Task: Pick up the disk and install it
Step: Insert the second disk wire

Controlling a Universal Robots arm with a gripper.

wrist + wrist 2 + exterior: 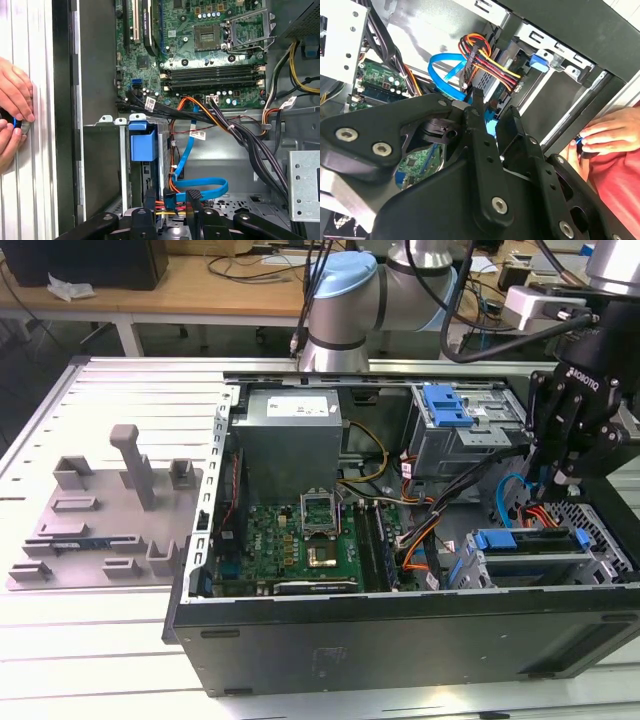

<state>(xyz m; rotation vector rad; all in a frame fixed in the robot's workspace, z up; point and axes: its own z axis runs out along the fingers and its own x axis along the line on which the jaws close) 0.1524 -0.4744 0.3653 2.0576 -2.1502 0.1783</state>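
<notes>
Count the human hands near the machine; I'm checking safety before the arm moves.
2. Both are outside the computer case wall in the first wrist view: first hand and second hand, fingertips meeting on a small item. Others may be hidden.

Even bright indoor light, soft shadows inside the computer case [400, 620], mild glare on pale table slats [90, 640], slight softness throughout

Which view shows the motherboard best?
The first wrist view: the motherboard is close, socket and memory slots plain. The exterior view shows it farther off, the second wrist view a corner.
</notes>
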